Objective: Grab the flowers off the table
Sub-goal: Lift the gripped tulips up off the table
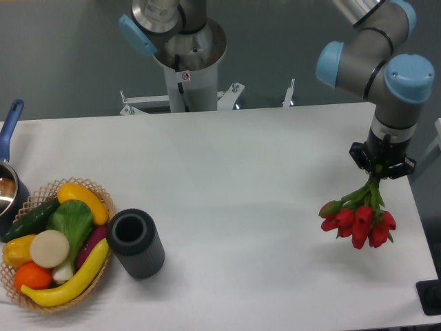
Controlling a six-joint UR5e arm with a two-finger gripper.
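Observation:
The flowers (pixel 358 219), a small bunch of red tulips with green stems, hang buds-down at the right side of the white table (pixel 241 179). My gripper (pixel 377 174) points down and is shut on the stems at their top end. The bunch looks lifted above the tabletop, with the buds near the table's right edge. The fingertips are mostly hidden by the black gripper body and the stems.
A wicker basket (pixel 55 245) of colourful vegetables sits at the front left. A dark grey cylinder cup (pixel 136 243) stands right beside it. A pot with a blue handle (pixel 8 172) is at the left edge. The robot base (pixel 186 62) stands behind the table.

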